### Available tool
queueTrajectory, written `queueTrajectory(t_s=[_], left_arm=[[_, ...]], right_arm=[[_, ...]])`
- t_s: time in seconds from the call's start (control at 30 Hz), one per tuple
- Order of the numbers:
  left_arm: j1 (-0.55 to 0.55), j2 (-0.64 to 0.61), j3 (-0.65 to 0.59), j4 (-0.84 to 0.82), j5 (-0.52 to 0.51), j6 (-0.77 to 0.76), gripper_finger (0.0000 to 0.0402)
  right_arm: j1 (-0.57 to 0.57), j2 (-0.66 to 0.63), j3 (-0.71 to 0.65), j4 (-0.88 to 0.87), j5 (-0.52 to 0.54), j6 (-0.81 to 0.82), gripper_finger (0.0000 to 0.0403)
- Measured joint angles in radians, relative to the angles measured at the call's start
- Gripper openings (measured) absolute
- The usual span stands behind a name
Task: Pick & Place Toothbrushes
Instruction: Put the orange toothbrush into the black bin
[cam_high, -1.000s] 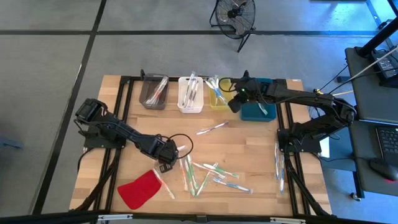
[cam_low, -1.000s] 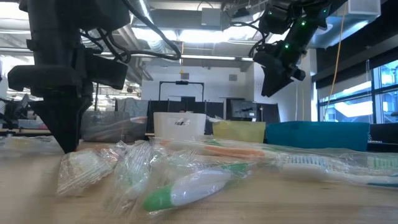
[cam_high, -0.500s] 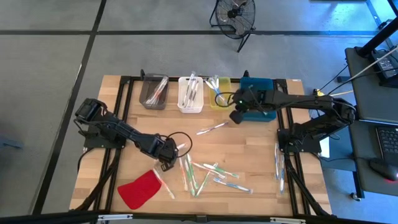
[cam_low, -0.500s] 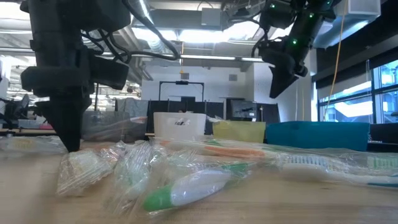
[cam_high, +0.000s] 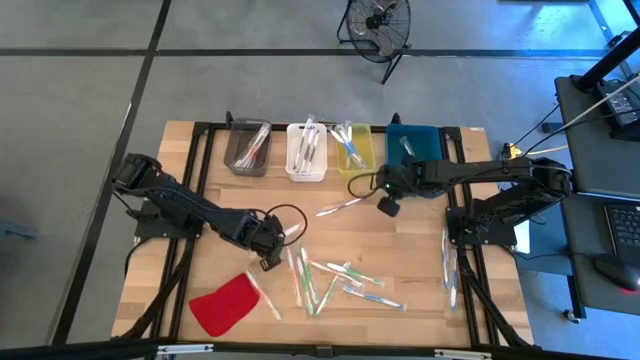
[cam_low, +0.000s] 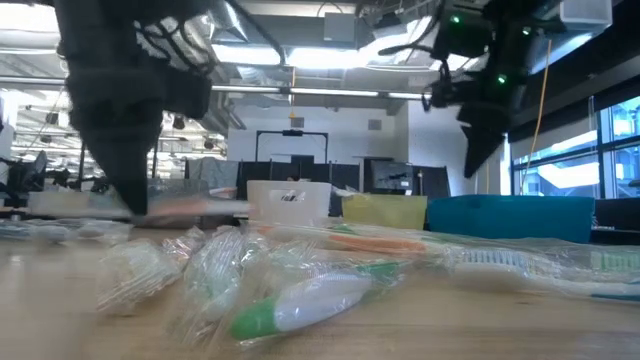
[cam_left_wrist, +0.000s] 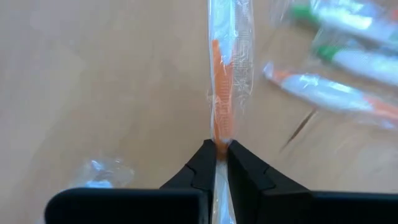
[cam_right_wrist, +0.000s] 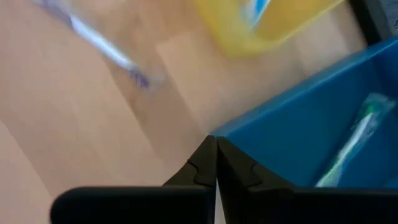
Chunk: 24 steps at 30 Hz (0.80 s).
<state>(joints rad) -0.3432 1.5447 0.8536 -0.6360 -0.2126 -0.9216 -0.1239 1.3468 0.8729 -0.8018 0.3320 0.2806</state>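
Note:
Several wrapped toothbrushes (cam_high: 335, 280) lie loose on the wooden table's near middle, and one purple-tipped toothbrush (cam_high: 340, 207) lies alone farther back. My left gripper (cam_high: 272, 252) is at the pile's left end, shut on an orange toothbrush (cam_left_wrist: 222, 93) in a clear wrapper. My right gripper (cam_high: 388, 207) hangs shut and empty just in front of the blue bin (cam_high: 415, 150), near the purple-tipped toothbrush. A green toothbrush (cam_right_wrist: 348, 149) lies in the blue bin. My left gripper pinches the orange toothbrush through its clear wrapper (cam_left_wrist: 221, 134) between its two fingers. The fingers come steeply from above and lie across the stick. In the low view the toothbrush (cam_low: 190, 207) sits about level and clear of the table.
Grey (cam_high: 248, 148), white (cam_high: 306, 152) and yellow (cam_high: 352, 150) bins with toothbrushes stand in a row with the blue one at the far edge. A red cloth-like piece (cam_high: 225, 303) lies near left. More toothbrushes (cam_high: 450, 265) lie along the right rail.
My left gripper has risen a little, and the orange toothbrush has come up off the table with it. My right gripper has left the blue bin, swinging toward the table's near edge and downward, to just in front of the bins.

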Motion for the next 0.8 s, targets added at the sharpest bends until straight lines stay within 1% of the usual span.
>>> queueTrajectory(t_s=[0.17,0.37,0.47,0.57,0.7,0.8], left_arm=[[0.023,-0.075,0.0,-0.007,-0.042,0.0,0.0022],[0.062,-0.173,0.0,-0.032,-0.127,0.027,0.0022],[0.095,-0.219,0.001,-0.059,-0.172,0.05,0.0022],[0.137,-0.264,0.001,-0.08,-0.253,0.059,0.0022],[0.202,-0.313,0.002,-0.092,-0.346,0.11,0.0022],[0.261,-0.342,0.002,-0.091,-0.413,0.144,0.0022]], right_arm=[[0.055,0.0,-0.079,0.046,-0.007,0.059,0.0004],[0.125,0.0,-0.146,0.101,-0.008,0.134,0.0022],[0.163,0.0,-0.165,0.114,-0.008,0.177,0.0023],[0.205,-0.001,-0.175,0.126,-0.008,0.227,0.0016],[0.269,-0.001,-0.177,0.144,-0.008,0.284,0.0004],[0.315,-0.001,-0.177,0.178,-0.004,0.313,0.0006]])
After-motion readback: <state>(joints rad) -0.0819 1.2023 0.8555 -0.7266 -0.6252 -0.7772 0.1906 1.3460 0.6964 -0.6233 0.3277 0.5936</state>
